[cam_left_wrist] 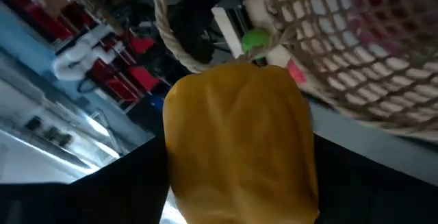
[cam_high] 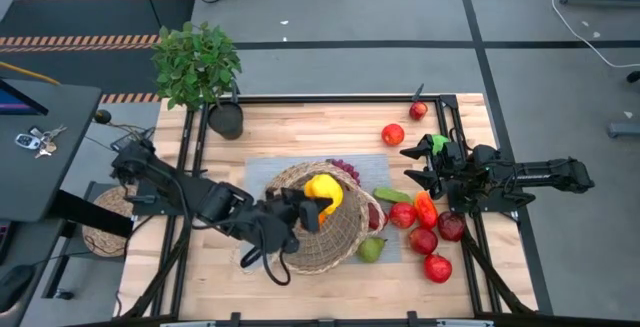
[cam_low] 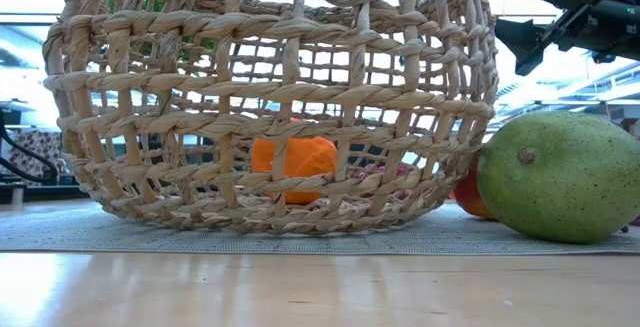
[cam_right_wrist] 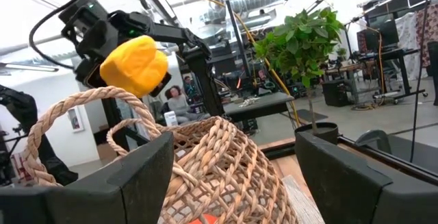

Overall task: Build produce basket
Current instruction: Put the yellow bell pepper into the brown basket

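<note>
The job looks only partly done to me: the wicker basket point(cam_high: 318, 225) sits on a grey mat in the middle of the table with an orange point(cam_low: 293, 166) pepper already inside it and what may be grapes behind that, though I can't be sure through the weave. Most of the produce is outside the basket: a cluster of red apples point(cam_high: 437, 239) and a red pepper point(cam_high: 426, 209) just beside its right side, a green pear point(cam_high: 371, 250) touching its near rim, and two more apples point(cam_high: 393, 134) well beyond it toward the back of the table. The left gripper point(cam_high: 312, 207) hangs over the basket's opening, just above the looping handle point(cam_right_wrist: 82, 111), its fingers closed on a yellow pepper point(cam_right_wrist: 133, 66) that isn't in the basket yet; I'd guess dropping it in is the step in hand. The right gripper point(cam_high: 418, 164) waits to the right of the basket, above the apples, fingers point(cam_right_wrist: 116, 183) standing apart and holding nothing.
</note>
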`<action>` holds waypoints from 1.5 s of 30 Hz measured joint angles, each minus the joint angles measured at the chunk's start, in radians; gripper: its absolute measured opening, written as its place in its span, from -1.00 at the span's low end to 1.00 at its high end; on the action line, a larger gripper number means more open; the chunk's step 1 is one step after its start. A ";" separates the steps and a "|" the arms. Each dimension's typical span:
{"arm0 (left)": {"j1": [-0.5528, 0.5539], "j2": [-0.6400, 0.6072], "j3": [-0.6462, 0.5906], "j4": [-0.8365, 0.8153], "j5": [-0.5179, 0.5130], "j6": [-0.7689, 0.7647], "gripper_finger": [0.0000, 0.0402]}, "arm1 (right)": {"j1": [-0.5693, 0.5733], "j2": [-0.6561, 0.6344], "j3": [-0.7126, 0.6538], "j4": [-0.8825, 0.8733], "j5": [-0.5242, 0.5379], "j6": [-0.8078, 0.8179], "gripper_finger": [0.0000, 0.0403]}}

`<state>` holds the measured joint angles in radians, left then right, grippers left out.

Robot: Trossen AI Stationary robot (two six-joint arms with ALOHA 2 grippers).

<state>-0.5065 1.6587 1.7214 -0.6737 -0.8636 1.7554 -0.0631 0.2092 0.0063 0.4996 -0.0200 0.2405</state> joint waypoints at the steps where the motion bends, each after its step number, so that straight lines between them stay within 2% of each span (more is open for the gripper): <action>1: -0.004 0.006 0.000 -0.001 -0.001 0.014 0.45 | 0.000 0.000 0.000 0.000 0.000 0.000 0.53; 10: -0.051 0.045 0.000 -0.013 -0.023 0.063 0.45 | 0.000 0.000 0.000 0.000 0.000 0.000 0.53; 18: -0.077 0.045 0.000 -0.004 -0.034 0.032 0.45 | 0.000 0.000 0.000 0.000 0.000 0.000 0.53; 20: -0.077 0.045 0.000 0.029 -0.021 -0.081 0.45 | 0.000 0.000 0.000 0.000 0.000 0.000 0.53; 24: -0.056 0.040 0.000 0.087 0.057 -0.455 0.45 | 0.000 0.000 0.000 0.000 0.000 0.000 0.53; 27: -0.023 0.027 0.000 0.067 0.178 -0.719 0.45 | 0.000 0.000 0.000 0.000 0.000 0.000 0.53; 33: 0.069 0.021 0.000 -0.086 0.443 -1.182 0.45 | 0.000 0.000 0.000 0.000 0.000 0.000 0.53; 39: 0.153 0.023 0.000 -0.123 0.664 -1.485 0.45 | 0.000 0.000 0.000 0.000 0.000 0.000 0.53; 45: 0.197 0.024 0.000 -0.072 0.837 -1.663 0.45 | 0.000 0.000 0.000 0.000 0.000 0.000 0.53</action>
<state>-0.3090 1.6825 1.7213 -0.7461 -0.0264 0.0924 -0.0628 0.2092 0.0063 0.4995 -0.0200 0.2405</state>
